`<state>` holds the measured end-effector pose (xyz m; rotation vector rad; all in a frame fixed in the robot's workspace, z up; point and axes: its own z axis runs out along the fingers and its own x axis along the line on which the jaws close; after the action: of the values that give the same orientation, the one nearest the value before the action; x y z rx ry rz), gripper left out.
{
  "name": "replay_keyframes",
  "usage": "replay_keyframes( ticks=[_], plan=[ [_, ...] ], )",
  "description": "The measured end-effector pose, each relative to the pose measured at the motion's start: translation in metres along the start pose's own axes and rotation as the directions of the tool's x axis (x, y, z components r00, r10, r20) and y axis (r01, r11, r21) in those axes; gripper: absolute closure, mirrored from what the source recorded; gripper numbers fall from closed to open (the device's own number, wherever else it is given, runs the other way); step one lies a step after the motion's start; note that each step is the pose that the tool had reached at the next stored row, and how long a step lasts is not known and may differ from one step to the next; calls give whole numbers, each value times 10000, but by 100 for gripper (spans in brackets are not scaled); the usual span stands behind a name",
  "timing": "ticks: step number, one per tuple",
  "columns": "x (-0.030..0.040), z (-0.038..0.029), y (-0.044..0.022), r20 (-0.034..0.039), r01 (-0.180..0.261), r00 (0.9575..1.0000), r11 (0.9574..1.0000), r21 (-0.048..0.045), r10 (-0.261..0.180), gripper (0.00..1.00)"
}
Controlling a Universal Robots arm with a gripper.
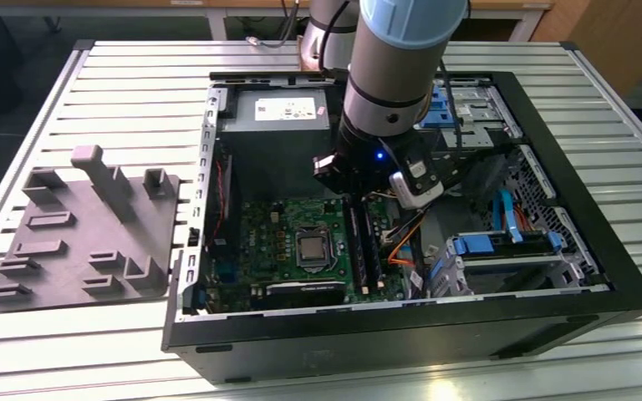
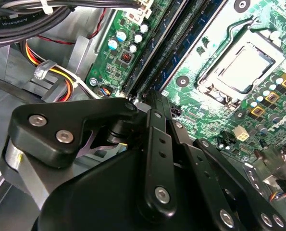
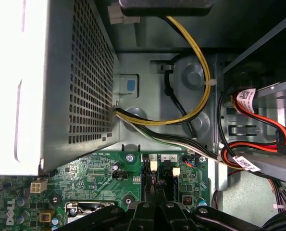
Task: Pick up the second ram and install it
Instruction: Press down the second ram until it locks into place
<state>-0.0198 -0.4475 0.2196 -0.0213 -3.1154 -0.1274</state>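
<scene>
My gripper (image 1: pixel 349 199) is down inside the open computer case, at the far end of the black slot rails (image 1: pixel 361 244) on the green motherboard (image 1: pixel 282 242). In both wrist views its black fingers (image 2: pixel 152 144) (image 3: pixel 155 209) run together to a point over that end of the rails, shut, with nothing visibly held. In the second wrist view a slim dark ram (image 2: pixel 183 41) stands on edge in the rails and leads away from the tips. Whether the tips touch it is hidden. The processor socket (image 2: pixel 241 65) lies beside the rails.
The grey power supply (image 1: pixel 274 113) sits just behind the gripper, with yellow and black cables (image 3: pixel 191 106) beside it. Drive bays with blue clips (image 1: pixel 500 242) fill the case on the exterior view's right. A grey moulded tray (image 1: pixel 87 238) lies on the table (image 1: pixel 131 75) outside the case.
</scene>
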Motion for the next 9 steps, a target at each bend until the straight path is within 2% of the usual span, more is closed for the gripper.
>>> replay_keyframes(
  ticks=[9],
  plan=[
    [0, 9, -1, 0, 0, 10000, 10000, 0, 0, 89]
  ],
)
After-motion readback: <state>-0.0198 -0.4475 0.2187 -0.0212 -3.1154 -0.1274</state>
